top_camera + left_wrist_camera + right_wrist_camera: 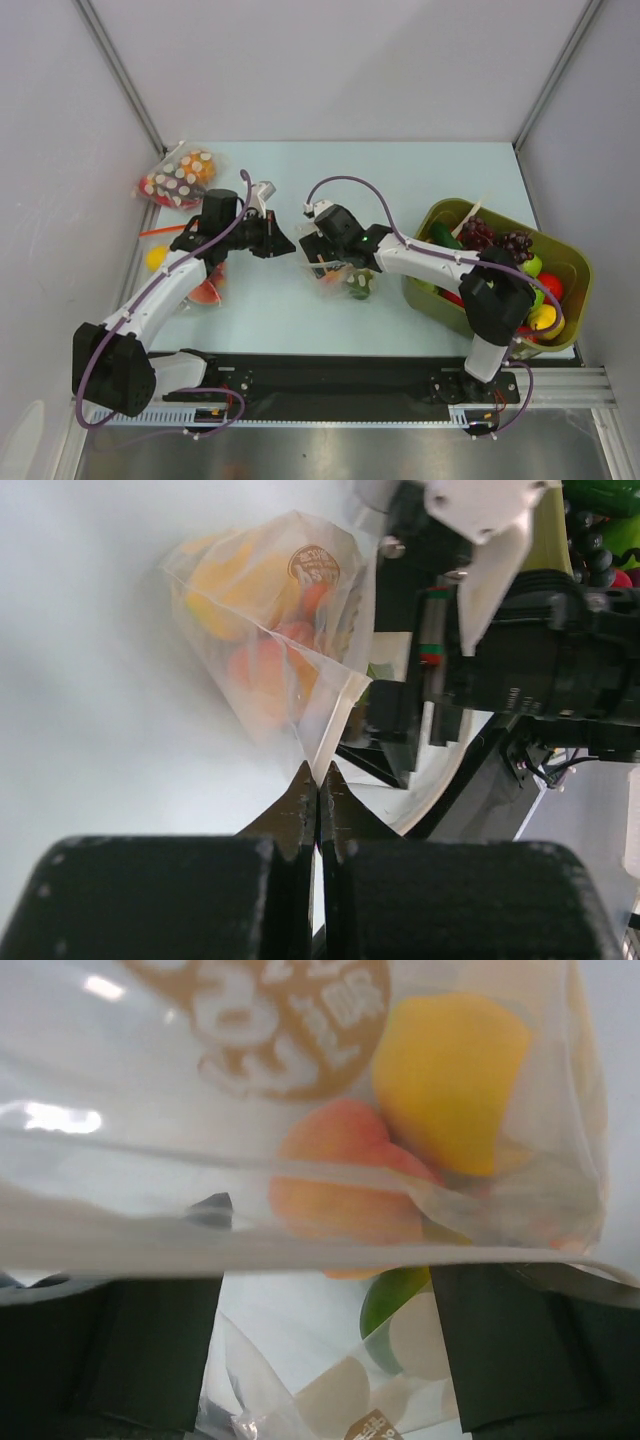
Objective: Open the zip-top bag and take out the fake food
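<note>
The zip-top bag [343, 277] of clear plastic hangs between my two grippers at mid table. In the left wrist view the bag [262, 610] shows orange and yellow fruit inside. My left gripper [318, 780] is shut on the bag's open rim; in the top view the left gripper [284, 243] sits left of the bag. My right gripper [325, 1240] is open, and the bag's rim lies across its fingers. Through the plastic I see the peach [340, 1175], the orange-yellow fruit [450, 1080] and the green piece [395, 1300]. The grape bunch is not visible in the bag.
A green basket [412, 285] with several plastic fruits stands at the right, under my right arm. A dotted bag showing red and orange [178, 178] lies at the back left. Another clear bag [205, 290] and a yellow fruit [155, 258] lie under my left arm.
</note>
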Robot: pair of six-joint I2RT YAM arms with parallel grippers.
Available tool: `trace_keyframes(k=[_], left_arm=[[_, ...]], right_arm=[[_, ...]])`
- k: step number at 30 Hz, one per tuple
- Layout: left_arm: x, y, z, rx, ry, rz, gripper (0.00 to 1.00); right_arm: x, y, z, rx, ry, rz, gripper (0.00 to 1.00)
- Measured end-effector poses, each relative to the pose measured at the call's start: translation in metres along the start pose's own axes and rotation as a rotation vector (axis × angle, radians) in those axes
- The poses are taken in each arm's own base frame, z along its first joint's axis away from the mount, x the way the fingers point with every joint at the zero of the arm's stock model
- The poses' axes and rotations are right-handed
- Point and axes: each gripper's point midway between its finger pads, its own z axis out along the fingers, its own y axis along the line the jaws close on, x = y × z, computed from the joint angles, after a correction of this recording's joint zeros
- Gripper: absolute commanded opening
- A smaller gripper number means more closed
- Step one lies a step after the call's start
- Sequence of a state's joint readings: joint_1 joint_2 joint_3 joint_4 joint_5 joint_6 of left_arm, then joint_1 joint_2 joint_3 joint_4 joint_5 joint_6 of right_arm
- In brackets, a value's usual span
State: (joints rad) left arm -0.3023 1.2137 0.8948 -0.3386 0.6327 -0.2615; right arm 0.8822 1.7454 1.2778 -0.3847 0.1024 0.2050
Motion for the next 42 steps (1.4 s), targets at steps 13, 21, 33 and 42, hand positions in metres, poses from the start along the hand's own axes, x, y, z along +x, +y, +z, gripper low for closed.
trace_keyframes(k=[13, 21, 33, 42], left_arm=[[0.002, 0.0, 0.002, 0.002, 0.007, -0.001, 0.0], [0.002, 0.0, 0.002, 0.002, 0.008, -0.001, 0.0], [0.002, 0.0, 0.002, 0.002, 0.008, -0.002, 0.0], [0.002, 0.0, 0.002, 0.002, 0.008, -0.001, 0.0]], right_arm=[[0.006, -0.011, 0.035, 0.025, -0.007, 0.031, 0.88], [0.009, -0.008, 0.042, 0.017, -0.003, 0.053, 0.82], [0.014, -0.006, 0.033, 0.011, 0.001, 0.078, 0.14], [-0.033, 0.003, -0.022, -0.044, -0.153, 0.1, 0.1]])
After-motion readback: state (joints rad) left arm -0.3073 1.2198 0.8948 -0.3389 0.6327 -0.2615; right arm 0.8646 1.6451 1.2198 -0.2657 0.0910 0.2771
